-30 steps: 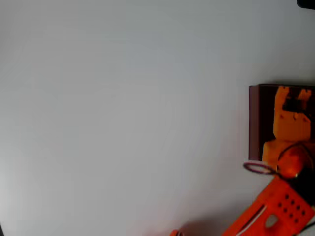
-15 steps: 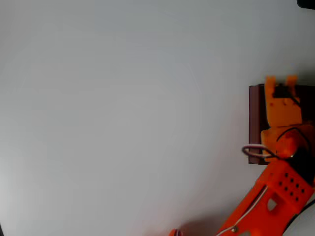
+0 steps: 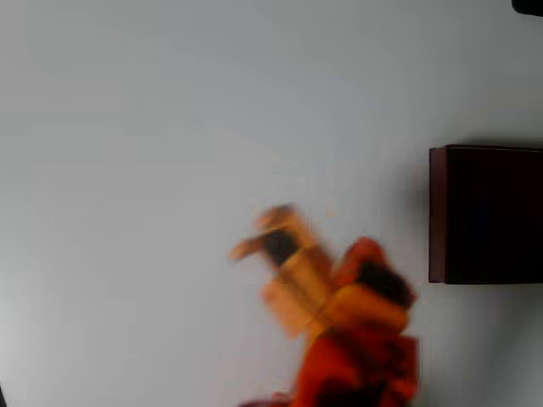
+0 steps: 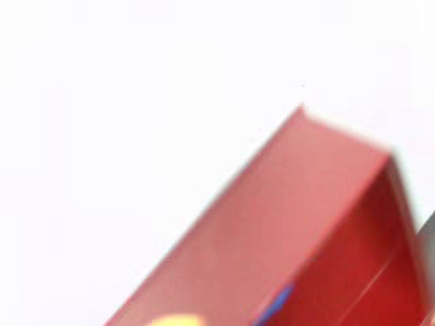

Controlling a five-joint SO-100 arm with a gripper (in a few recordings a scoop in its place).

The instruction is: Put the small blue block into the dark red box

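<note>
The dark red box stands at the right edge of the overhead view, its inside near black. In the wrist view its red wall runs diagonally, and a sliver of the small blue block shows just inside that wall at the bottom. My orange arm is motion-blurred over the middle of the white table. My gripper points up and left, well to the left of the box, with its two fingers spread and nothing between them.
The white table stretches bare to the left and top of the overhead view. A small dark object sits in the top right corner. A blurred yellow patch lies at the wrist view's bottom edge.
My arm has swung out of the box and far left to the table's middle. The box, covered by the gripper before, now shows its whole dark inside.
</note>
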